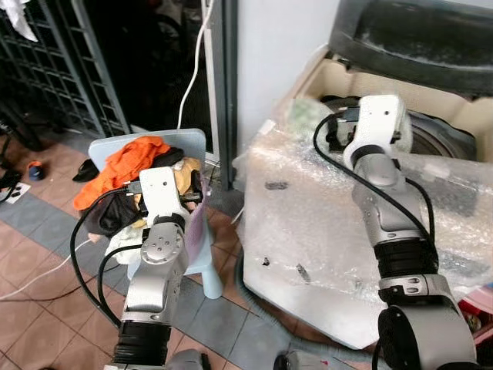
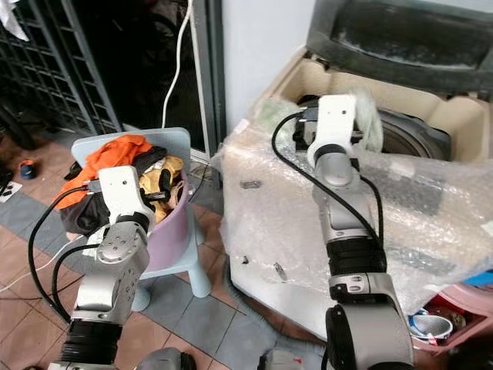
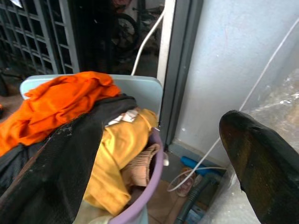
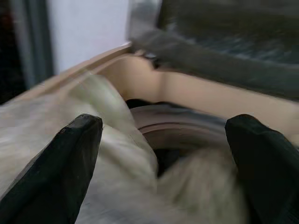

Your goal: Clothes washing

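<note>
A top-loading washing machine point(image 1: 339, 223) wrapped in bubble wrap stands on the right with its dark lid point(image 1: 416, 35) raised. My right gripper point(image 4: 163, 158) hangs open over the drum point(image 1: 439, 139). A pale fuzzy cloth point(image 2: 371, 116), blurred, lies under it at the drum's rim. On the left a purple basket point(image 2: 173, 231) rests on a light blue chair point(image 1: 212, 281). It is piled with an orange garment point(image 1: 123, 166), a black garment point(image 3: 51, 172) and a yellow garment point(image 3: 121, 154). My left gripper point(image 1: 165, 177) is open just above the pile, holding nothing, and both of its fingers point(image 3: 261, 158) show.
A metal grille gate point(image 1: 62, 69) and a dark doorway lie behind the chair. A white cable point(image 1: 192, 69) runs down the door frame. A grey hose point(image 1: 246, 297) lies on the tiled floor by the machine. A pink basin point(image 2: 451, 327) sits at the lower right.
</note>
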